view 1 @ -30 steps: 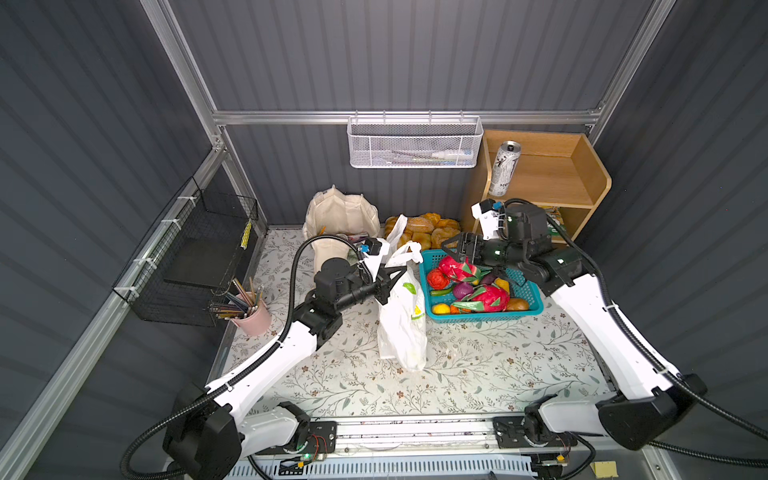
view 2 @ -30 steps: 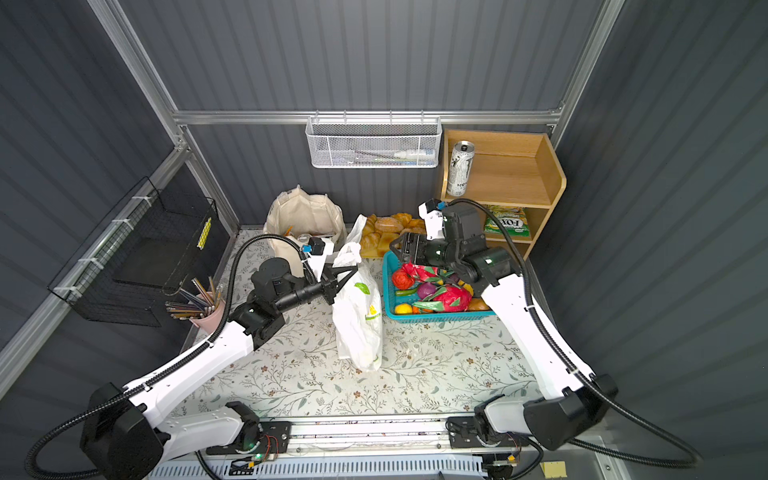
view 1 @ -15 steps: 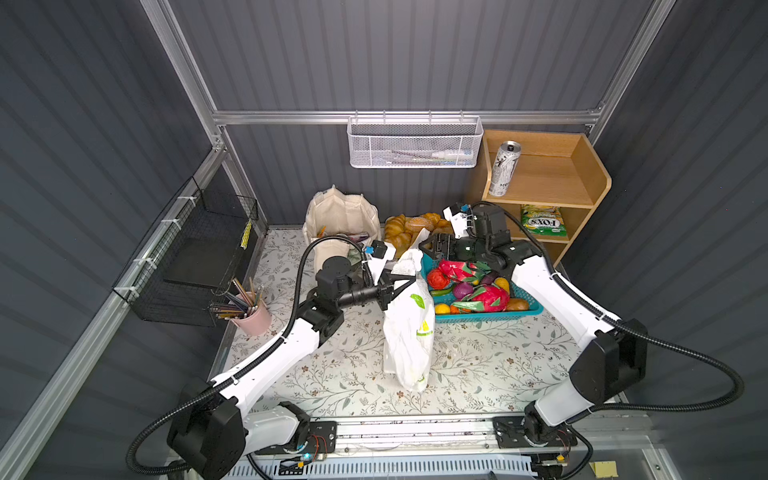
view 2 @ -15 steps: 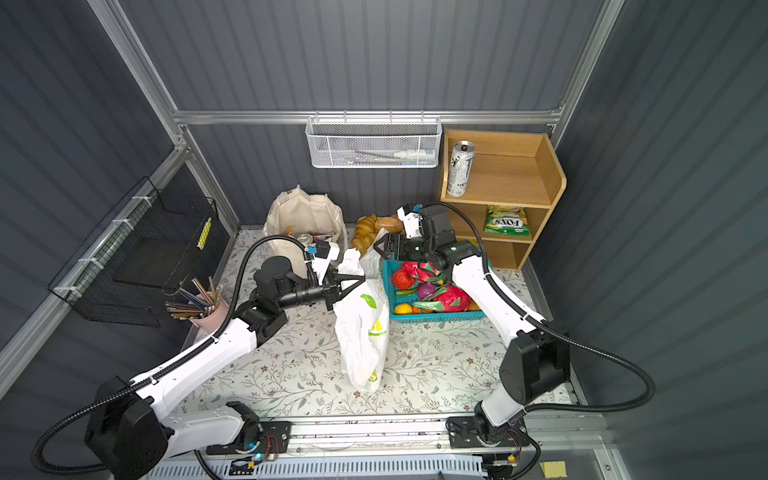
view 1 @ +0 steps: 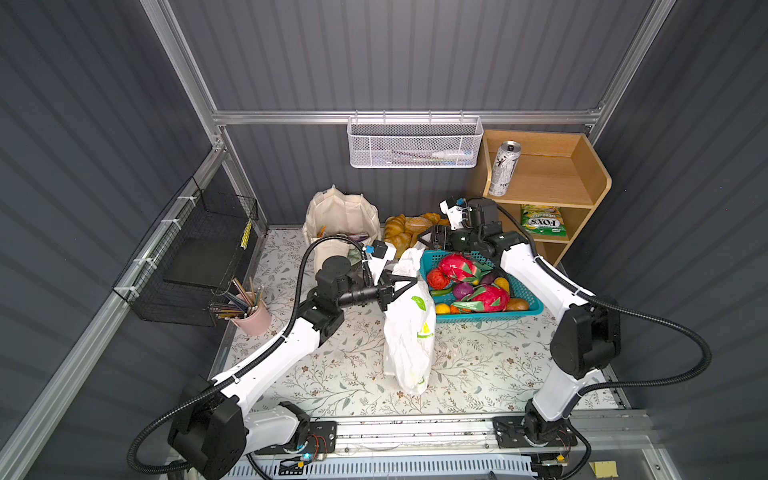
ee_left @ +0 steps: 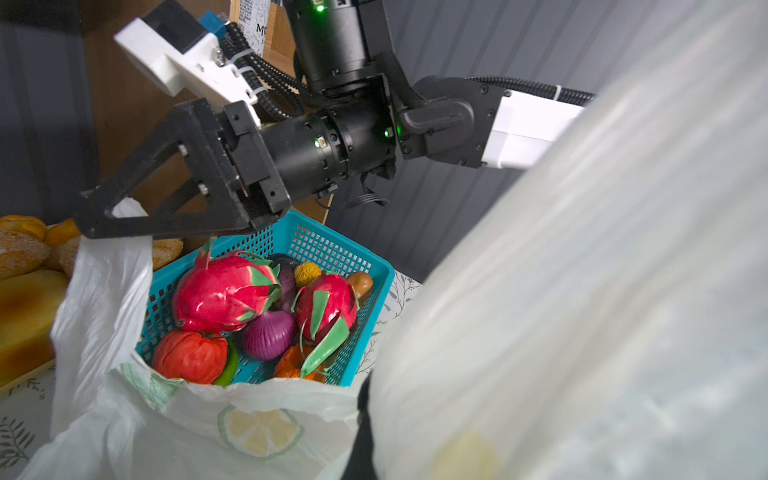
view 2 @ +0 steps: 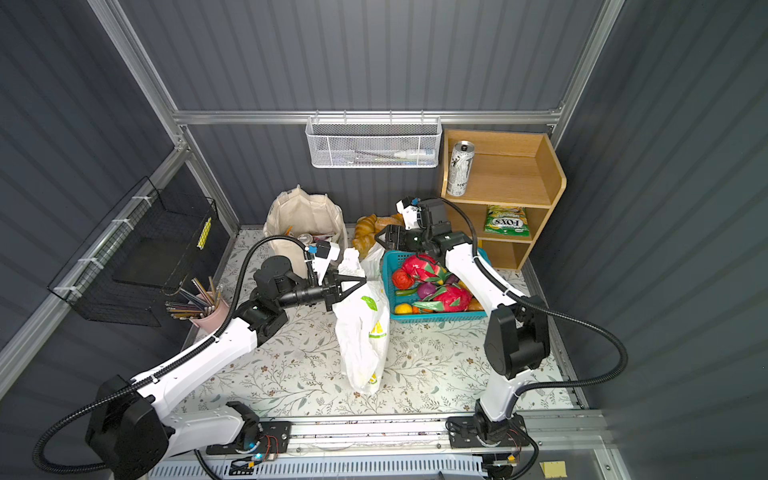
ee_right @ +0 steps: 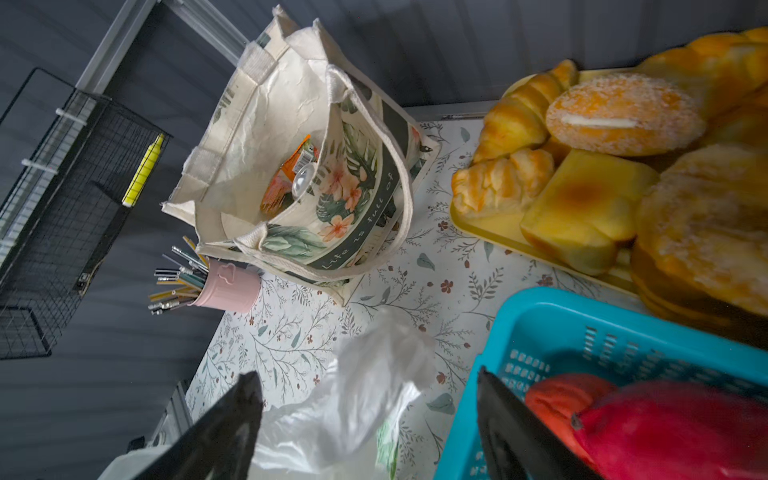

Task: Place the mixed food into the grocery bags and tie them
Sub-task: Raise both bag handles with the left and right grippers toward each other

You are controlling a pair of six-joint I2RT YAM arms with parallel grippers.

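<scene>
The white lemon-print plastic bag (view 1: 409, 332) (view 2: 361, 332) hangs upright over the mat. My left gripper (view 1: 409, 284) (view 2: 361, 282) is shut on one of its handles; in the left wrist view the plastic (ee_left: 582, 291) covers the jaws. My right gripper (view 1: 420, 239) (view 2: 377, 237) (ee_right: 365, 374) stands open at the bag's free handle (ee_right: 374, 374) (ee_left: 104, 291), which shows between its fingers. The cream tote (view 1: 340, 212) (ee_right: 291, 124) stands at the back, with an orange packet (ee_right: 286, 174) inside. A silver can (view 1: 503, 168) and a green FOX'S pouch (view 1: 542, 220) sit on the shelf.
A blue basket (view 1: 536, 307) of toy fruit stands just right of the bag. A yellow tray (ee_right: 498, 228) of breads lies behind it. A pink pencil cup (view 1: 253, 318) stands at the left. The wooden shelf (view 1: 594, 183) is at the back right, with wire baskets on the walls.
My right gripper has swung left from over the blue basket to the bag's free handle, and its arm has folded. My left gripper has carried the bag slightly right.
</scene>
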